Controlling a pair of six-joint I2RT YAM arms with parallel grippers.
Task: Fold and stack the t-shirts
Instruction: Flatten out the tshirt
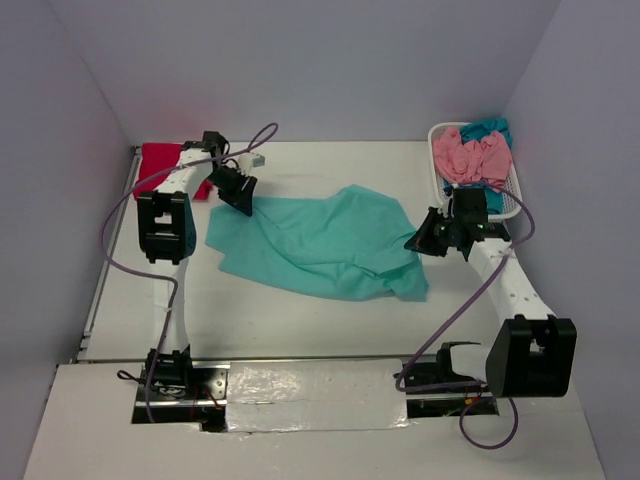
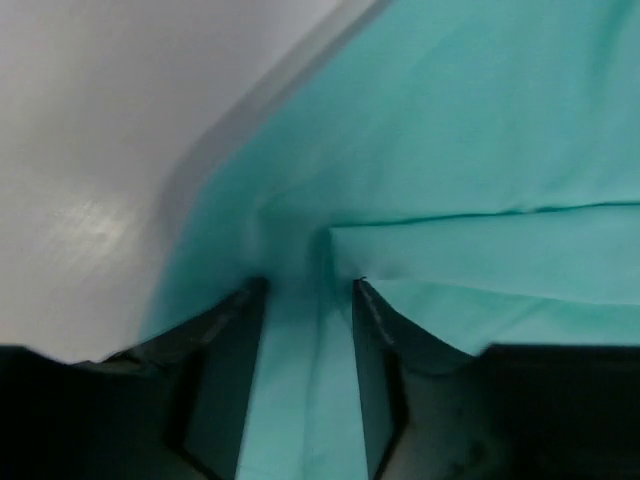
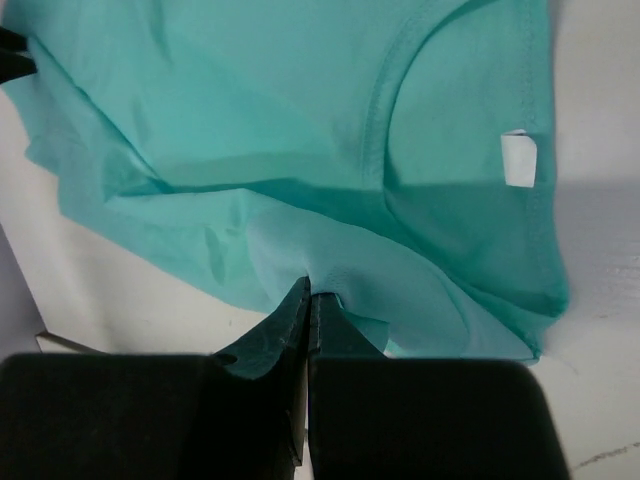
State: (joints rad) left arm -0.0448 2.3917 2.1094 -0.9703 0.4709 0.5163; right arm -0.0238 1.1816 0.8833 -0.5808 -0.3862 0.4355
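- Currently the mint-teal t-shirt [image 1: 330, 245] lies rumpled mid-table, and the right gripper [image 3: 308, 290] has its jaws closed on cloth near the collar.
- The left gripper [image 2: 305, 290] has its jaws parted, with the shirt's far-left corner loose between them.
- With only one side held, a pull from the right would likely drag and bunch the shirt.
- The table [image 1: 300, 330] is bare nearside. The red t-shirt [image 1: 160, 162] sits just behind the left gripper, and the white basket [image 1: 515, 205] crowds the right.

Mint-teal shirt [image 1: 320, 245] lies rumpled centrally; red shirt [image 1: 158, 162] sits folded far left.
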